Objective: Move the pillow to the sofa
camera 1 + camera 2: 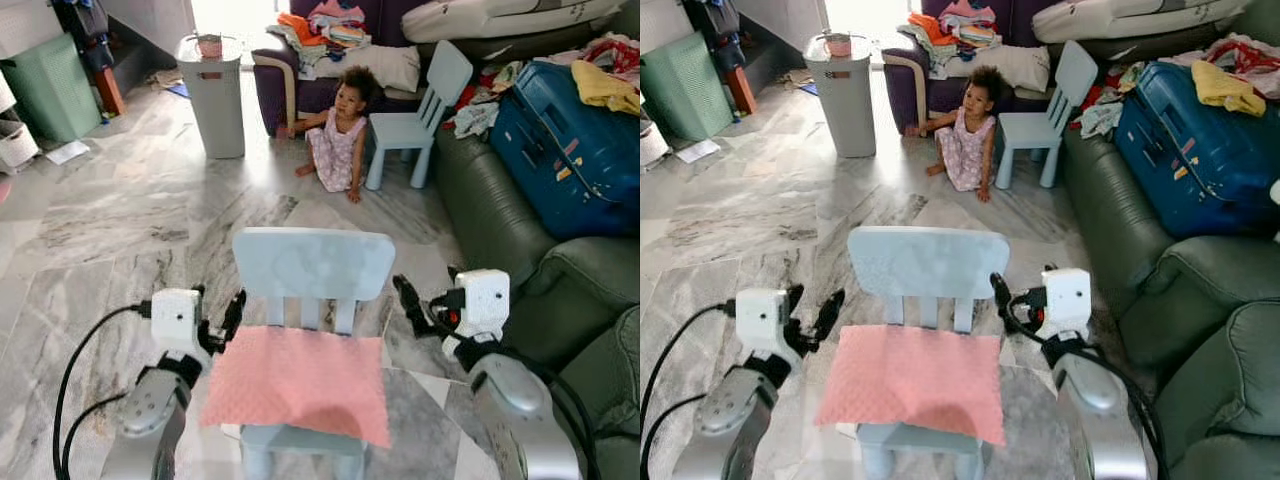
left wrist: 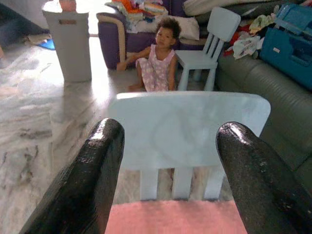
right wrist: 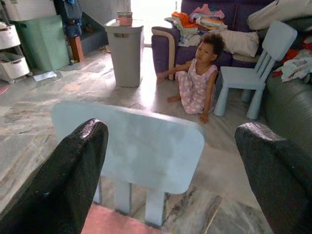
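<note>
Two open grippers, one pink pillow between them

The left gripper (image 1: pixel 222 318) and right gripper (image 1: pixel 410 300) are both wide open and hold nothing. The pink pillow (image 1: pixel 297 383) lies flat on the small blue chair (image 1: pixel 313 264), long side across, left gripper nearer.

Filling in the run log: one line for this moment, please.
pillow: on chair seat | left gripper: jaws open, left of pillow | right gripper: jaws open, right of it | sofa: right

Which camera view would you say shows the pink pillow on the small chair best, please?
The left eye view: the whole pink pillow lies flat on the light blue chair, between the open left gripper and open right gripper. The right eye view shows it equally whole. Both wrist views catch just its far edge.
</note>
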